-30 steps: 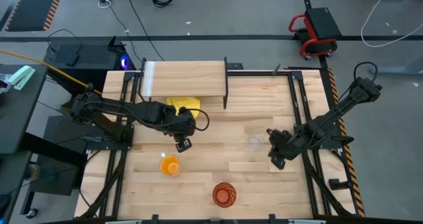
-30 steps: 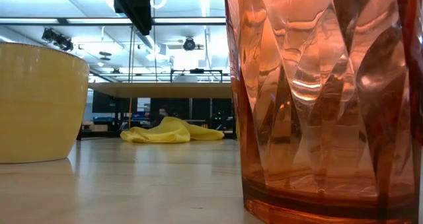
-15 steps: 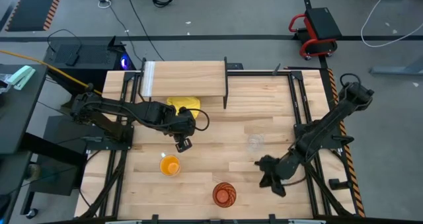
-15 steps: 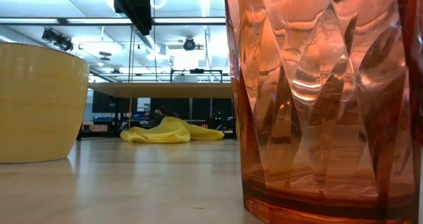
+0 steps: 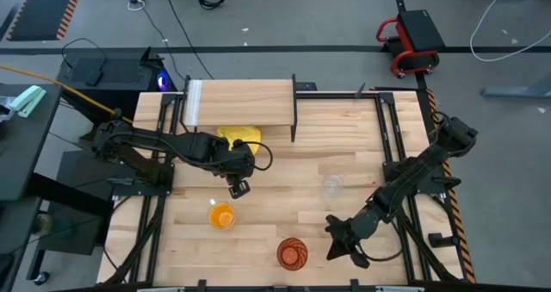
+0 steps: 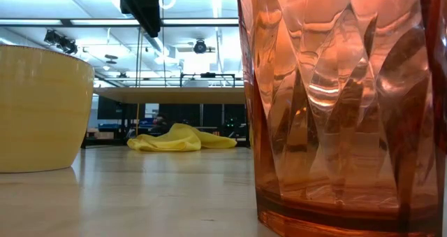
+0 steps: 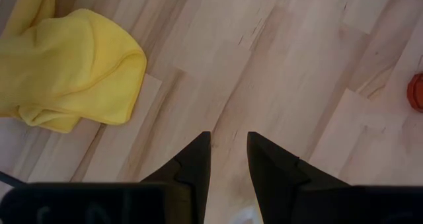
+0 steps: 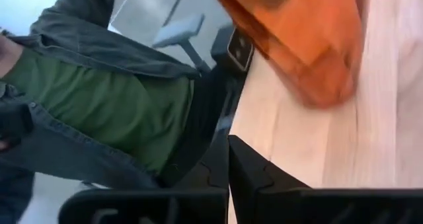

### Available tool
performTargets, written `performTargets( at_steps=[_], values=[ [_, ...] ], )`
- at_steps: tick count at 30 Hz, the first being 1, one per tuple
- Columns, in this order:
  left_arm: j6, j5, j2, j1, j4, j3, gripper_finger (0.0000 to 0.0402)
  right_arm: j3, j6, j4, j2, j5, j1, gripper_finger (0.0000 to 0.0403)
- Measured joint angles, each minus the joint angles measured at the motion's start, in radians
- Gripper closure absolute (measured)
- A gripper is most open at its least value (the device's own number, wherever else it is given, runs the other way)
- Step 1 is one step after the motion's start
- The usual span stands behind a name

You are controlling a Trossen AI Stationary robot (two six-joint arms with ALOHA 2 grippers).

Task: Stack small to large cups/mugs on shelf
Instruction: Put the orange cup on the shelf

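The tall orange-red tumbler (image 5: pixel 292 253) stands near the table's near edge and fills the right half of the low view (image 6: pixel 335 104). The orange mug (image 5: pixel 221 215) stands to its left, seen again in the low view (image 6: pixel 42 108). The small clear cup (image 5: pixel 332 186) stands right of centre. The wooden shelf (image 5: pixel 241 102) is at the far edge, on black legs. My right gripper (image 5: pixel 333 240) is shut, low, just right of the tumbler (image 8: pixel 297 39) and apart from it. My left gripper (image 5: pixel 238 187) hangs open above bare table (image 7: pixel 228 151).
A yellow cloth (image 5: pixel 239 135) lies in front of the shelf, also in the left wrist view (image 7: pixel 66 72). A person in a green shirt and grey jacket (image 8: pixel 99 98) stands beyond the table's near edge. Bare wood lies between the mug and the clear cup.
My right gripper has swung from beside the clear cup toward the table's near edge and left, rolling, and now sits beside the tumbler. The cups and the cloth have stayed where they were.
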Motion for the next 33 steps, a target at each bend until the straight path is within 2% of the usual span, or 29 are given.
performTargets(
  at_steps=[7,13,24,33],
  values=[
    [-0.001,0.000,0.000,-0.002,0.001,0.000,0.0294,0.000,-0.084,0.081,0.110,0.012,-0.093,0.0400],
    [0.000,0.000,0.000,-0.001,0.001,0.000,0.0294,0.000,-0.106,0.161,0.172,0.004,-0.098,0.0401],
    [-0.001,0.000,0.000,-0.001,0.001,0.000,0.0294,0.144,-0.199,0.210,0.323,-0.159,-0.094,0.0402],
    [-0.001,0.000,0.000,-0.001,-0.001,0.000,0.0294,0.180,-0.234,0.261,0.359,-0.148,-0.144,0.0402]
  ],
)
